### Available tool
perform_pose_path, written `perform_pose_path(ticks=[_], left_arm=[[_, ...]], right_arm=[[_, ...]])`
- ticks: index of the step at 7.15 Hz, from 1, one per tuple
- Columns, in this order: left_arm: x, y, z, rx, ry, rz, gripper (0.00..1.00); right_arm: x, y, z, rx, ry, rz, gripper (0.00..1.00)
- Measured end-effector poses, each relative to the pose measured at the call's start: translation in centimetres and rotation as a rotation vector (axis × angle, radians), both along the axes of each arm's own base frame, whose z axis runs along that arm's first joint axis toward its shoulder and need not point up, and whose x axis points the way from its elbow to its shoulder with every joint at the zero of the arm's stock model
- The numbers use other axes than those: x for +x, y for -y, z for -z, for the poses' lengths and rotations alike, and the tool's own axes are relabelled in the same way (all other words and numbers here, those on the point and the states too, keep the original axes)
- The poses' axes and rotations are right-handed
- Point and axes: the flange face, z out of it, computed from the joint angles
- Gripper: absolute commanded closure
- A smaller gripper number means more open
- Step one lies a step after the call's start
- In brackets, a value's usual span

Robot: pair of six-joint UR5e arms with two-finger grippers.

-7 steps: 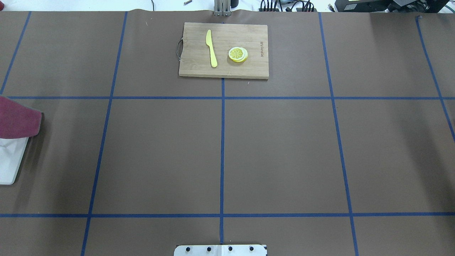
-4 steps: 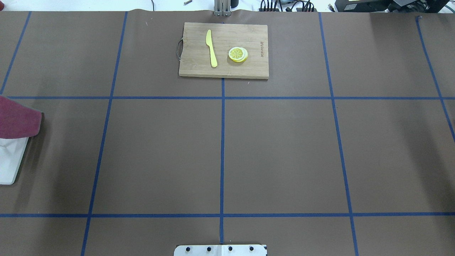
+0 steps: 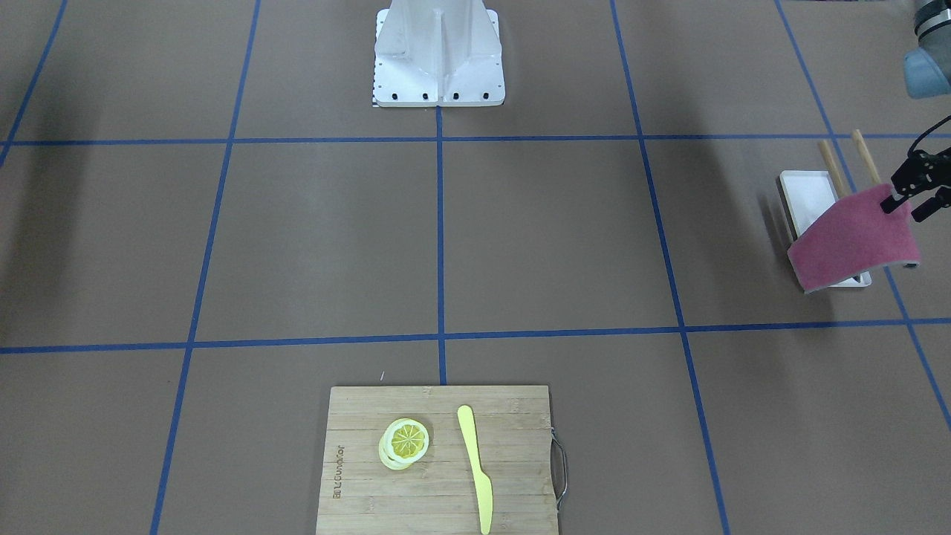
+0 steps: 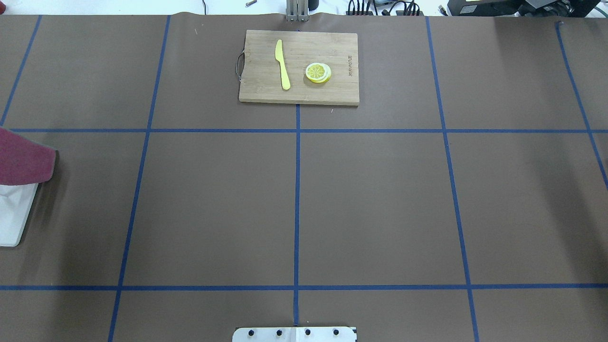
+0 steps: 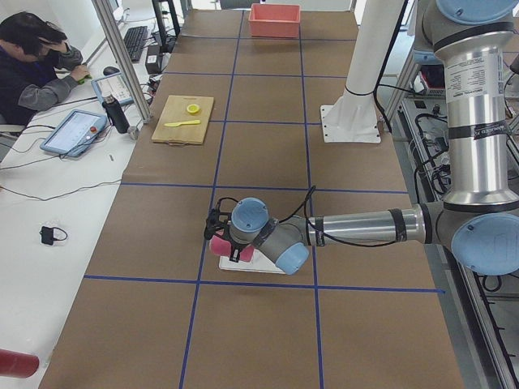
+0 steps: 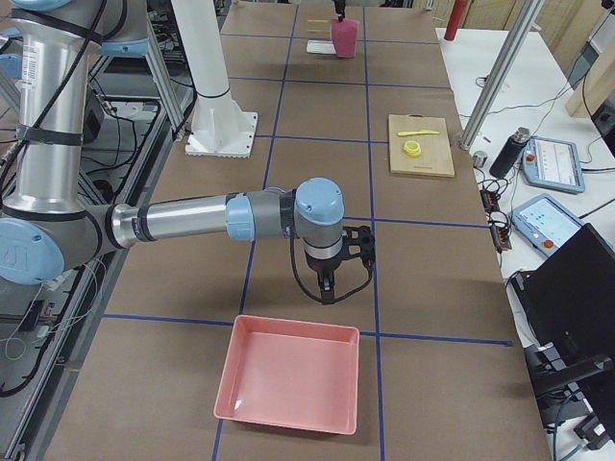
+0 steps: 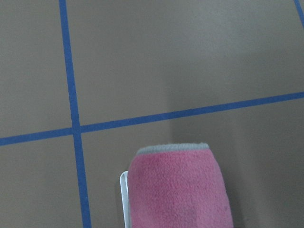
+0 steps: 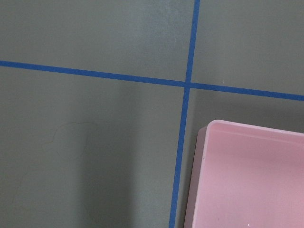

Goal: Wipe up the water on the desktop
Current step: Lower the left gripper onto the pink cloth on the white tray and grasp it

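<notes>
The desktop [image 4: 380,204] is a wide brown surface crossed by blue tape lines. No water shows clearly on it; the right wrist view has only a faint curved outline [image 8: 71,142]. At the far left end my left gripper [image 3: 903,197] is closing on the top corner of a pink cloth [image 3: 854,238]. The cloth [image 4: 23,159] hangs over a white tray [image 3: 806,193], and its lower edge [image 7: 178,190] fills the bottom of the left wrist view. My right gripper [image 6: 332,288] points down high above the desktop beside a pink bin [image 6: 288,375]. I cannot tell whether it is open or shut.
A bamboo cutting board [image 4: 299,66] with a yellow knife [image 4: 282,64] and lemon slices [image 4: 318,72] lies at the far middle edge. Two wooden sticks [image 3: 832,167] stand by the white tray. The robot's white base [image 3: 438,52] sits at the near middle edge. A person sits at the side desk [image 5: 32,65].
</notes>
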Motion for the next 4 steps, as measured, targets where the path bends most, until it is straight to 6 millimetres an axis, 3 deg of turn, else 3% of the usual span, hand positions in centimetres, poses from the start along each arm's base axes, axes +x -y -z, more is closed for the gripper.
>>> perform_pose_path(ticks=[2,4], left_arm=[[-0.05,-0.45,-0.17,-0.002,-0.005,-0.002,0.68],[-0.13,-0.56,-0.19,-0.001,-0.006,-0.002,0.9]], right_arm=[[0.0,0.0,0.0,0.0,0.0,0.0,0.0],[0.0,-0.04,-0.04,-0.001,0.0,0.0,0.0]])
